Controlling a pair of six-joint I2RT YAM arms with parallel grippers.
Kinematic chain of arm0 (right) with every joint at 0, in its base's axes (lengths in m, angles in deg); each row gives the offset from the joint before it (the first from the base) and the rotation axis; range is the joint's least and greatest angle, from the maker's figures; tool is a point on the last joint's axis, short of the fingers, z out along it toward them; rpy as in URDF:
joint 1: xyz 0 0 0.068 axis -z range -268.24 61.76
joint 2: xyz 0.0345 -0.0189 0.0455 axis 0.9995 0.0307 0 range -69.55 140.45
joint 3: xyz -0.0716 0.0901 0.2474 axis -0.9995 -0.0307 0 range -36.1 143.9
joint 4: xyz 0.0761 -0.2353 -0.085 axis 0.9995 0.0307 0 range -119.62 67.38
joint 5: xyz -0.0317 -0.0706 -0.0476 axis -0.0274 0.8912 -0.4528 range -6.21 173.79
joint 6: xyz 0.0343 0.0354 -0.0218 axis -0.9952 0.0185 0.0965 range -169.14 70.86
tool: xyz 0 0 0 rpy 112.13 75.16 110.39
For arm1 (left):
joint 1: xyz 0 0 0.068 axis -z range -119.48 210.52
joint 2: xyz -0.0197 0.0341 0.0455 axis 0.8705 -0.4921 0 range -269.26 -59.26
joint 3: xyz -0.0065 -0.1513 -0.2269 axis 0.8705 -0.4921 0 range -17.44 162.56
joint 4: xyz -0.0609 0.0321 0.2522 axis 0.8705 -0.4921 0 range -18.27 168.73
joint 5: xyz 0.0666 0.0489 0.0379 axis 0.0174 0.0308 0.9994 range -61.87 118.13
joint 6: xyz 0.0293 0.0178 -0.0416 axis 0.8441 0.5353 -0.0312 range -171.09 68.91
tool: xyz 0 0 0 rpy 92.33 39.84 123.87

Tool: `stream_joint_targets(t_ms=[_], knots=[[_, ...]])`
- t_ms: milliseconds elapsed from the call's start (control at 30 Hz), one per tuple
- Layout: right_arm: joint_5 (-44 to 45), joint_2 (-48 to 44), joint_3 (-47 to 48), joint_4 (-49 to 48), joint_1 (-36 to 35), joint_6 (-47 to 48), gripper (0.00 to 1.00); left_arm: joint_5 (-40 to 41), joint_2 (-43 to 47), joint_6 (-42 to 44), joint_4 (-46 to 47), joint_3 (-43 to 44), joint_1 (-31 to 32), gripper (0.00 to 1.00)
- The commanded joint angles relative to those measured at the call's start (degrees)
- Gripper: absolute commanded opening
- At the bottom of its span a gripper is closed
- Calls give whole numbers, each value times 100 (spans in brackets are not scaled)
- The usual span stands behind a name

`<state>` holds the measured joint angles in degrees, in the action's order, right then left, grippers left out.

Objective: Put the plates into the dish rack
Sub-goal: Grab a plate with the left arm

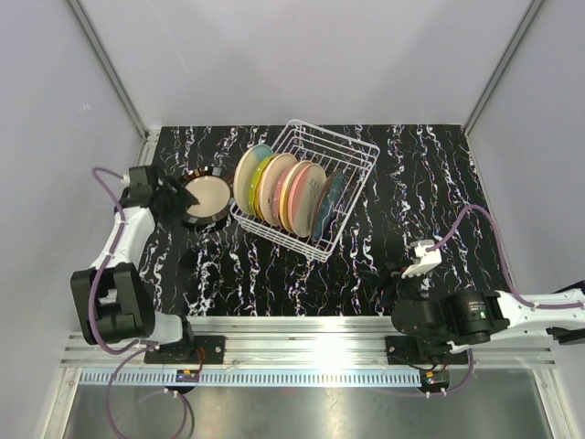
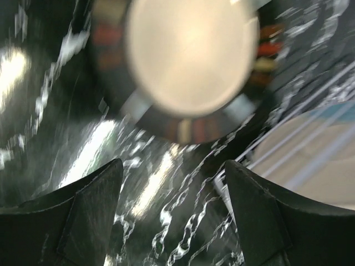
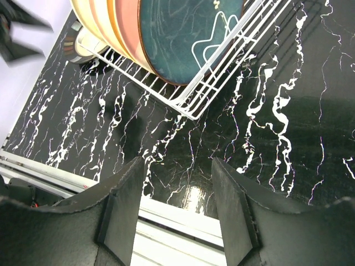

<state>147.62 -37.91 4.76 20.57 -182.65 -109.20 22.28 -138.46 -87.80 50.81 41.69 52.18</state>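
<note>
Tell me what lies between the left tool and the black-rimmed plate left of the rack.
Only bare marbled tabletop, seen in the left wrist view between the left tool and the black-rimmed plate.

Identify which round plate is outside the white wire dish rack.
The black-rimmed plate with a cream centre: it lies flat left of the white wire dish rack; the others stand upright inside.

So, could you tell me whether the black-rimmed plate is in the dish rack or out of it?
Out: the black-rimmed plate lies flat on the table, left of the dish rack.
</note>
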Motion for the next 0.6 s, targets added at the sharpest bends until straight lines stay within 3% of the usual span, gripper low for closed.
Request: stream_joint_targets(t_ms=[0,433,567], knots=[[191,1,-43,-212,-25,-103,60,-1095,282,-722,814,-489,-317,77],[226,-448,-298,-36,-25,-226,60,-1367,519,-2147,2939,-2502,-1284,86],[235,-553,-324,69,-25,-296,61,-1322,432,-2306,3503,-2679,-1390,98]])
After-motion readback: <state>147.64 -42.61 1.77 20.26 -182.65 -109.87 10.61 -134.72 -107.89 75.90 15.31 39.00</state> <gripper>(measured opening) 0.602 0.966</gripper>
